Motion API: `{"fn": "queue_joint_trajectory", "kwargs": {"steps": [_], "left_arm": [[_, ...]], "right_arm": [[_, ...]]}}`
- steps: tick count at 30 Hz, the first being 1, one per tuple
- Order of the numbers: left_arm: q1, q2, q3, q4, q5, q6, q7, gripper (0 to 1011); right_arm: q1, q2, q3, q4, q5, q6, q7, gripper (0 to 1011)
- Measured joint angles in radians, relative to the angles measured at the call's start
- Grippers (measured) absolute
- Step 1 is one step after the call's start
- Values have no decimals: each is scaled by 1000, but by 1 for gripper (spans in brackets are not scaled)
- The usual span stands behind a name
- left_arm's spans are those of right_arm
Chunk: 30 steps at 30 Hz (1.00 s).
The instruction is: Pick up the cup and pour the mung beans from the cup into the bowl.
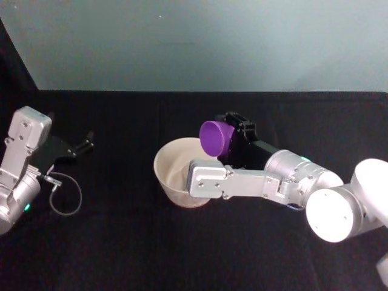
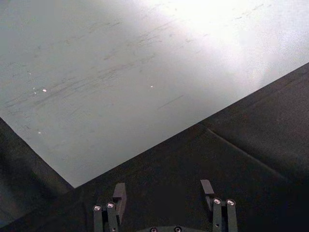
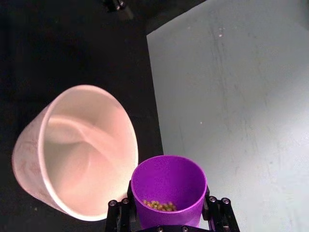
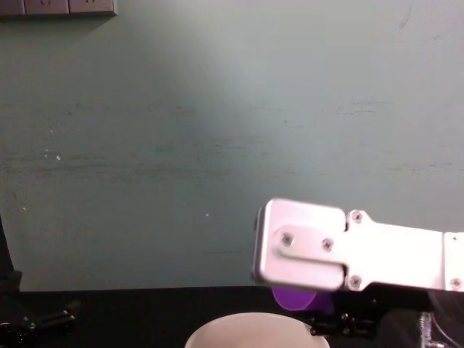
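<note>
Far left, the left gripper (image 1: 81, 145) hangs over the black table (image 1: 121, 248), its fingers (image 2: 119, 191) spread apart. At centre sits the bowl (image 1: 162, 162). Above its far right rim, the right gripper (image 1: 237, 134) pinches the tilted cup (image 1: 215, 137), with mung beans (image 3: 159, 205) lying inside.

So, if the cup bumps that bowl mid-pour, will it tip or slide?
Probably tips easier than a flat dish: the bowl looks deep, narrowing toward its base. It looks thin and empty, likely light. The black cloth may resist sliding. The right gripper holds the cup near its rim. The left gripper idles aside.
</note>
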Motion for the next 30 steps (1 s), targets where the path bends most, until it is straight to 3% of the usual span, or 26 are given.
{"fn": "queue_joint_trajectory", "kwargs": {"steps": [6,30], "left_arm": [[0,0,0,0,0,0,0,1000],[0,0,0,0,0,0,0,1000]], "right_arm": [[17,-5,-23,10,-73,1,13,735],[71,-16,-102,32,-263,-40,76,735]]}}
